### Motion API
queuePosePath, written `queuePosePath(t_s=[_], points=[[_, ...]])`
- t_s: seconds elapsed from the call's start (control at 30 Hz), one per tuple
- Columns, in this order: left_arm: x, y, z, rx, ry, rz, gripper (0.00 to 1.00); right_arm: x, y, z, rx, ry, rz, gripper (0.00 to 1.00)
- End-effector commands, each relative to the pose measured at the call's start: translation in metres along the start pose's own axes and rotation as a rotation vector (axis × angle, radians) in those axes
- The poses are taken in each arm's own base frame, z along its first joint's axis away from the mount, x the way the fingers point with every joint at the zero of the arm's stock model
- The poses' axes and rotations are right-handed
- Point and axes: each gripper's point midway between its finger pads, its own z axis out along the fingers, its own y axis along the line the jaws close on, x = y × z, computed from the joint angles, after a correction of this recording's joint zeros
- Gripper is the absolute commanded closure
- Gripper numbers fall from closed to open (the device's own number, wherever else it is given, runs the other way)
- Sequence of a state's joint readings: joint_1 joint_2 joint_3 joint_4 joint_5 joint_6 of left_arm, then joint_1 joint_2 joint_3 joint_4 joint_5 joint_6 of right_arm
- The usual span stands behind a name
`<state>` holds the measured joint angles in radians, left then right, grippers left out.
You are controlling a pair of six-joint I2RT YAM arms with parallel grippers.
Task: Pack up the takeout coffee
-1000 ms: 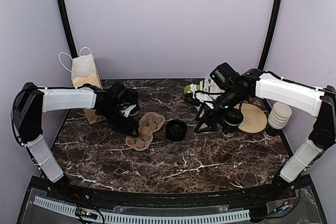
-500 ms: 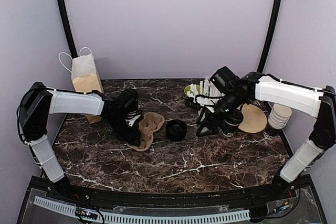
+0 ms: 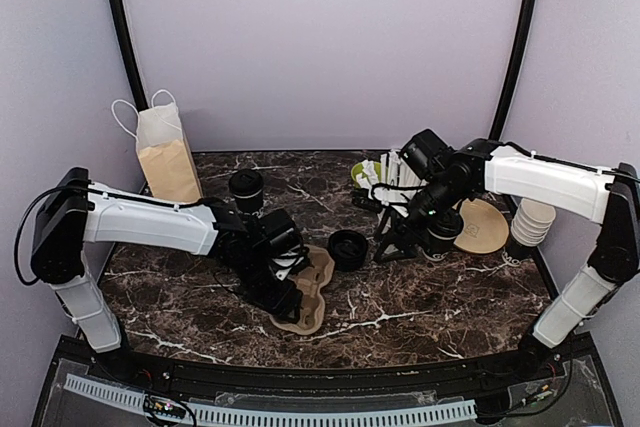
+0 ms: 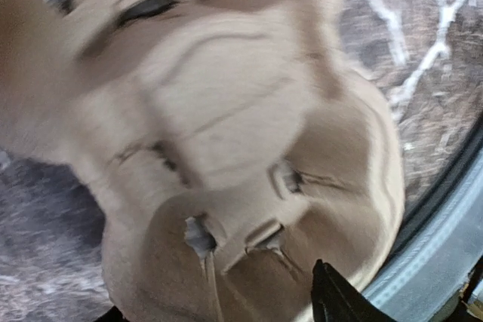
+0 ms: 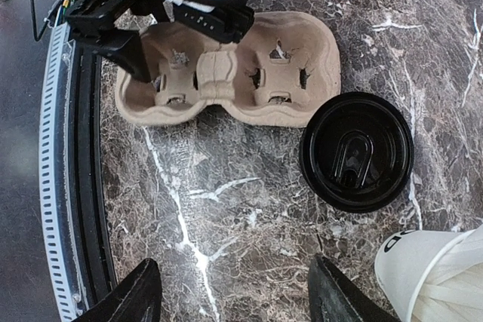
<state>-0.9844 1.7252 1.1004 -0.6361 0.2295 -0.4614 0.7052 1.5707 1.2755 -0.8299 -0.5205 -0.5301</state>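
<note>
Two arm bases sit at the near rail, and just beyond them spreads the table (image 3: 420, 332), dark brown marble veined in white. Nearest on it lies the pulp cup carrier (image 3: 310, 299), its long side running toward the rail. The left gripper (image 3: 283, 280) is on it with its jaws spread wide and one fingertip (image 5: 139, 65) down in the end pocket. Whether it presses on the pulp I cannot tell.

A little farther back a loose black lid (image 3: 348, 247) lies flat, just beside the carrier's far end. The right gripper (image 5: 235, 265) hovers over the stone to the lid's right, jaws wide with nothing between them. By that wrist are a second dark cup (image 3: 443, 229), half hidden by the arm, and a white cup of straws (image 5: 426, 262). A tan disc (image 3: 482, 227) and a stack of pale cups (image 3: 530, 219) lie toward the right edge.

The takeout coffee (image 3: 246, 189), lid on, stands upright left of centre toward the back, apart from the carrier. In the far left corner stands a paper bag (image 3: 167, 159). Pale lilac walls close in three sides, with black poles in the back corners.

A second ago the carrier lay farther back and to the left. The left arm was drawn back by the bag and covered the coffee; now it stretches to the centre. The lid has shifted slightly right. The right arm has hardly moved.
</note>
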Motion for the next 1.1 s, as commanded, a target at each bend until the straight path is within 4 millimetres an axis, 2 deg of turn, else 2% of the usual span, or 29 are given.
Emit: queuePosePath(t_s=[0.0,0.07,0.1,0.23,0.37,0.5,0.63,0.7,0.77,0.97,1.07], points=[[-0.010,-0.033,-0.006,0.087,-0.018,-0.041,0.31,0.000,0.005,0.003,-0.018,-0.001,-0.004,0.33],[-0.012,-0.040,-0.013,0.113,-0.037,-0.034,0.20,0.001,0.005,0.001,-0.009,-0.002,-0.005,0.33],[-0.012,-0.041,-0.016,0.117,-0.044,-0.031,0.19,0.002,0.006,0.000,-0.007,-0.002,-0.004,0.33],[-0.009,-0.036,-0.031,0.089,-0.083,-0.004,0.18,0.004,0.007,-0.001,-0.004,-0.006,0.007,0.33],[0.002,-0.012,-0.038,0.015,-0.118,-0.056,0.21,0.003,0.011,-0.003,-0.007,-0.014,0.013,0.33],[0.029,0.011,-0.026,-0.022,-0.077,-0.147,0.37,0.003,0.011,-0.008,0.009,-0.019,0.010,0.33],[0.050,0.024,-0.010,-0.045,-0.019,-0.164,0.64,0.003,0.013,-0.009,0.007,-0.023,0.009,0.33],[0.050,0.019,-0.003,-0.007,-0.018,-0.136,0.76,0.002,0.013,-0.008,0.004,-0.024,0.009,0.34],[0.043,0.006,0.002,0.046,-0.032,-0.081,0.83,0.002,0.013,-0.008,0.003,-0.024,0.013,0.34],[0.012,-0.037,0.012,0.144,-0.066,0.086,0.84,0.000,0.008,-0.009,0.025,-0.017,0.023,0.34],[0.001,-0.049,0.015,0.140,-0.067,0.173,0.83,0.002,0.007,-0.008,0.023,-0.007,0.029,0.34]])
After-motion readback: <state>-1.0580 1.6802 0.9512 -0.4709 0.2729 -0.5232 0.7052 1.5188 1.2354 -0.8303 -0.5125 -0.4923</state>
